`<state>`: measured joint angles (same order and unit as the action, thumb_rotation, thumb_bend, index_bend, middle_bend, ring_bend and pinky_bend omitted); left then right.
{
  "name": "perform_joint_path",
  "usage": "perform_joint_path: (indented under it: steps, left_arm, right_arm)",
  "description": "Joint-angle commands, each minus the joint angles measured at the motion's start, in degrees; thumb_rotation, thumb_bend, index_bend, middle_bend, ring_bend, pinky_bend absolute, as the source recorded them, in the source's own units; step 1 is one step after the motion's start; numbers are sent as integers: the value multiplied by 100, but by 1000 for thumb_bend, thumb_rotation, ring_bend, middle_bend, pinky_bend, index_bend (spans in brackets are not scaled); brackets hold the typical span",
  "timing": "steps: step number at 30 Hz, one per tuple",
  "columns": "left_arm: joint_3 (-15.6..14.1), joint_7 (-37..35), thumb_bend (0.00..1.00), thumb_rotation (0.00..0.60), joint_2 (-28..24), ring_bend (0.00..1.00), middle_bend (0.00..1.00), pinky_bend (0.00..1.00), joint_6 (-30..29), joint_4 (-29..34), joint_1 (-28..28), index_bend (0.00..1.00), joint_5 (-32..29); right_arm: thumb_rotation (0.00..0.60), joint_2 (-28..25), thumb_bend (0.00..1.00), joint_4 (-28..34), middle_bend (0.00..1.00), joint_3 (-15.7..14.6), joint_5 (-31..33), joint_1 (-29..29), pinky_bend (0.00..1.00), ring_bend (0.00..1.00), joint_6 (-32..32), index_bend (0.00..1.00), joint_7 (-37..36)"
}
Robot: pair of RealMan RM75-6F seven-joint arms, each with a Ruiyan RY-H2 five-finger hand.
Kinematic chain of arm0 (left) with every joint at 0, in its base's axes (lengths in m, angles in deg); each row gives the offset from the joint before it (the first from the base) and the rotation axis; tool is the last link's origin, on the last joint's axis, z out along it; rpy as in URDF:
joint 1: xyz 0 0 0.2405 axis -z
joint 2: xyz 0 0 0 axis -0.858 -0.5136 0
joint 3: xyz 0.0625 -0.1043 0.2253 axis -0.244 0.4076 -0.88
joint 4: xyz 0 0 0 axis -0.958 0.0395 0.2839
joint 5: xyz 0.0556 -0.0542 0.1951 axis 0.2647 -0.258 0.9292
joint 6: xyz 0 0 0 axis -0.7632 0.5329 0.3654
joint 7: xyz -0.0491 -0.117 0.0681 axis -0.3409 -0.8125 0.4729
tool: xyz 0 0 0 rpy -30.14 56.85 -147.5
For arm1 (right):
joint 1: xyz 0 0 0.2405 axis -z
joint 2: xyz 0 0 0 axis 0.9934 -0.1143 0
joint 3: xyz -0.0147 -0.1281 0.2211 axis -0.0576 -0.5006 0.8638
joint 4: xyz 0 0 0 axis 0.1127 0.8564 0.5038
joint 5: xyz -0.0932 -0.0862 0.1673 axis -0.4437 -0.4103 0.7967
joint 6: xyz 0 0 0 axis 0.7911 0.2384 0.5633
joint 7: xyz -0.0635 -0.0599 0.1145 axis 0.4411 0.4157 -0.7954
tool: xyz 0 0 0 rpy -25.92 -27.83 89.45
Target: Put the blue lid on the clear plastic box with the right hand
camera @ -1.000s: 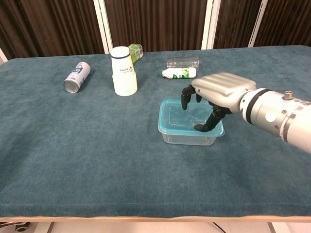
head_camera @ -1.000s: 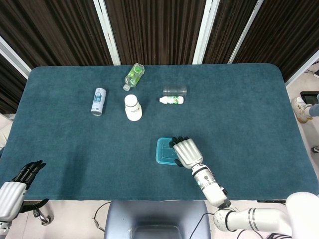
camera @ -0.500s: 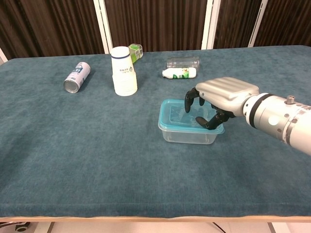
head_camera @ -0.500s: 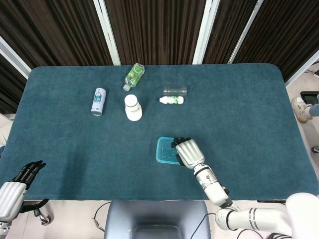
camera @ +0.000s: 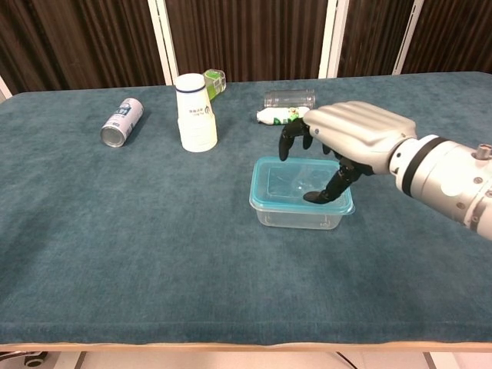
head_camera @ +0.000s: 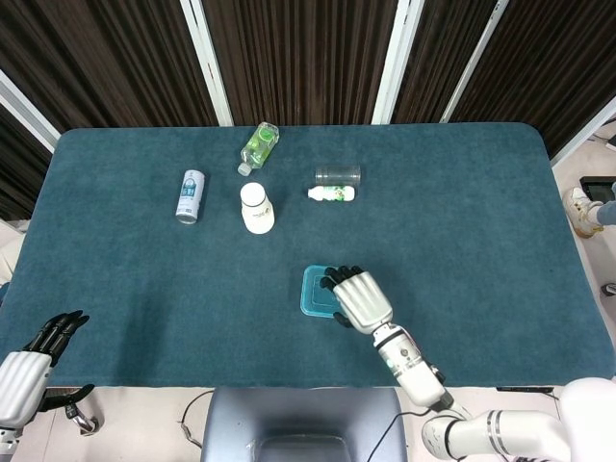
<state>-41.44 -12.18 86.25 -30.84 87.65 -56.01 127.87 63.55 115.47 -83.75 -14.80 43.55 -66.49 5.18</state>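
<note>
The clear plastic box [camera: 297, 214] stands near the table's front middle with the blue lid [camera: 280, 183] lying on its rim. From above, the lid [head_camera: 313, 292] shows as a teal rectangle. My right hand [camera: 350, 135] hovers over the box's right half, palm down with its fingers half curled. The thumb tip reaches down to the lid near its front right corner, and the other fingertips hang above the far edge. The hand holds nothing. In the head view the right hand [head_camera: 358, 298] covers the lid's right side. My left hand [head_camera: 37, 358] rests off the table's front left corner, fingers extended and empty.
An upturned white cup [camera: 195, 113] stands behind and left of the box. A drink can [camera: 121, 121] lies at the far left. Also lying on the table are a green bottle [head_camera: 258, 147], a clear tumbler [camera: 290, 98] and a small white bottle [camera: 280, 115] behind the box.
My right hand dipped onto the lid half a second ago, then rose and shifted left. Its fingertips now stand higher above the far edge. The box and lid have not moved.
</note>
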Motion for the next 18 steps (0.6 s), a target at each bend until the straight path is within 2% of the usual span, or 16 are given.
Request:
perform_joint_path:
  steps: [1,8,18]
  left_arm:
    - [0,-3,459,600,-1,90,90,405,-3,1,-2,131,-4]
    - [3,-18,460,600,-4,90,90,405,-9,-3,-4,131,-6]
    - [-1,-22,459,600,-9,90,90,405,-13,-1,-11,131,-10]
  right_arm:
    - [600,-135,373,248,384,-141,-149,22,504,348,162,480,-171]
    - [600,-307,373,482,384,-356,-233,13,495,343,507,467,-193]
    - [600,-105,373,283,384,-247,-32,-66,491,327,743,448,-90]
